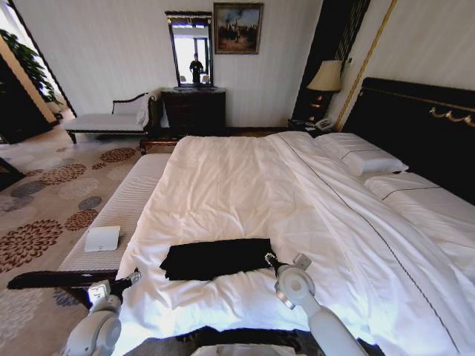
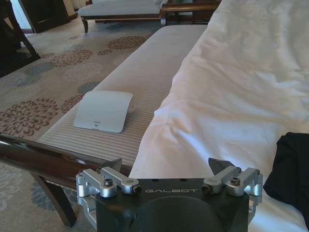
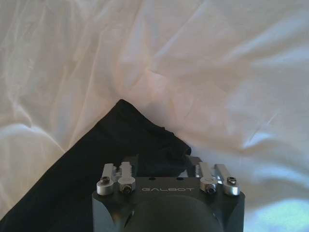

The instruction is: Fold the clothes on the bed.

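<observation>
The black T-shirt (image 1: 217,258) lies as a flat strip near the foot of the bed (image 1: 245,185), looks light and floppy, so best pinched at an end; right gripper (image 3: 161,163) is closing on its right end, left gripper (image 2: 166,166) hangs open beside the bench (image 2: 140,77).

Black T-shirt (image 1: 217,258) folded into a band on white bed (image 1: 245,178), right end effector (image 1: 284,261) at its edge
</observation>
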Controlling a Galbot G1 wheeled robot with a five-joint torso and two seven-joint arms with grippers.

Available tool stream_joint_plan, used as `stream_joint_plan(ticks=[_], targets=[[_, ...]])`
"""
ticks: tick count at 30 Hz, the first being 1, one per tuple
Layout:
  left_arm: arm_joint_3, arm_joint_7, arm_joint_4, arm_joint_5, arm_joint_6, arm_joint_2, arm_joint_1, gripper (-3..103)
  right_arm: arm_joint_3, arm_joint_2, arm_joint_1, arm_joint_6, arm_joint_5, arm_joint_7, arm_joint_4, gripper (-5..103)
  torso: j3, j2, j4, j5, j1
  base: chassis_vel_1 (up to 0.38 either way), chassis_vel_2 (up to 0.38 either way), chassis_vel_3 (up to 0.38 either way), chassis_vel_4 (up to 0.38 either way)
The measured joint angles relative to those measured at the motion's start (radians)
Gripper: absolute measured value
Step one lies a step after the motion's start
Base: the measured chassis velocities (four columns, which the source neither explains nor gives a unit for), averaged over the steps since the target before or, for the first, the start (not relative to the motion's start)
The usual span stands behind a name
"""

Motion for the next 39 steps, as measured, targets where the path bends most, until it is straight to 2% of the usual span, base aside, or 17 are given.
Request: stream_joint_plan(ticks=[1, 3, 4, 7, 9, 12, 13, 15, 23, 28, 33, 38, 39], targets=[[0.0, 0.0, 0.001, 0.0, -0.001, 0.001, -0.001, 100, 0.0, -0.001, 0.0, 0.0, 0.0, -0.001, 0.001, 52, 0.0, 0.0, 0.0, 0.0, 0.0, 0.0, 0.0, 0.0, 0.0], [0.001, 0.0, 0.004, 0.001, -0.002, 0.004, -0.003, 100, 0.0, -0.005, 0.0, 0.0, -0.001, -0.002, 0.011, 41, 0.0, 0.0, 0.0, 0.0, 0.0, 0.0, 0.0, 0.0, 0.0], [0.001, 0.0, 0.004, 0.001, -0.002, 0.004, -0.003, 100, 0.0, -0.005, 0.0, 0.0, -0.001, -0.002, 0.011, 41, 0.0, 0.0, 0.0, 0.0, 0.0, 0.0, 0.0, 0.0, 0.0], [0.002, 0.0, 0.005, 0.003, -0.005, 0.005, -0.004, 100, 0.0, -0.013, -0.002, 0.0, -0.004, -0.002, 0.02, 25, 0.0, 0.0, 0.0, 0.0, 0.0, 0.0, 0.0, 0.0, 0.0], [0.002, 0.0, 0.005, 0.003, -0.007, 0.006, -0.004, 100, 0.0, -0.015, -0.003, 0.0, -0.006, -0.003, 0.02, 25, 0.0, 0.0, 0.0, 0.0, 0.0, 0.0, 0.0, 0.0, 0.0], [0.002, 0.0, 0.008, 0.006, -0.015, 0.007, -0.002, 100, 0.003, -0.02, -0.011, 0.0, -0.01, -0.002, 0.026, 9, 0.0, 0.0, 0.0, 0.0, 0.0, 0.0, 0.0, 0.0, 0.0], [0.002, 0.0, 0.008, 0.006, -0.015, 0.007, -0.002, 100, 0.003, -0.02, -0.011, 0.0, -0.01, -0.002, 0.026, 9, 0.0, 0.0, 0.0, 0.0, 0.0, 0.0, 0.0, 0.0, 0.0], [0.001, 0.0, 0.009, 0.009, -0.019, 0.008, -0.002, 100, 0.003, -0.02, -0.015, 0.0, -0.012, -0.002, 0.027, 2, 0.0, 0.0, 0.0, 0.0001, 0.0, 0.0, 0.0, 0.0, 0.0], [0.0, 0.0, 0.01, 0.013, -0.028, 0.007, 0.003, 100, 0.004, -0.039, -0.029, 0.0, -0.023, -0.006, 0.032, 0, 0.0, 0.0, 0.0, 0.0001, 0.0, 0.0, 0.0, 0.0, 0.0], [0.001, 0.0, 0.01, 0.016, -0.032, 0.001, 0.005, 100, 0.013, -0.089, -0.06, -0.013, -0.011, -0.017, 0.07, 0, 0.0, 0.0, 0.0, 0.0002, 0.0, 0.0, 0.0, 0.0, 0.0], [0.008, 0.0, 0.014, 0.019, -0.035, -0.001, 0.002, 100, 0.024, -0.152, -0.105, -0.048, -0.007, -0.07, 0.081, 0, 0.0, 0.0, -0.0001, 0.0001, 0.0, 0.0, 0.0, 0.0, 0.0], [0.017, 0.003, 0.015, 0.025, -0.038, -0.005, 0.002, 100, 0.026, -0.165, -0.104, -0.055, -0.027, -0.113, 0.03, 0, 0.0, 0.0, 0.0, 0.0003, 0.0, 0.0, 0.0, 0.0, 0.0], [0.021, 0.003, 0.015, 0.028, -0.039, -0.007, 0.002, 100, 0.026, -0.164, -0.099, -0.055, -0.046, -0.131, 0.008, -3, 0.0, 0.0, 0.0, 0.0003, 0.0, 0.0, 0.0, 0.0, 0.0]])
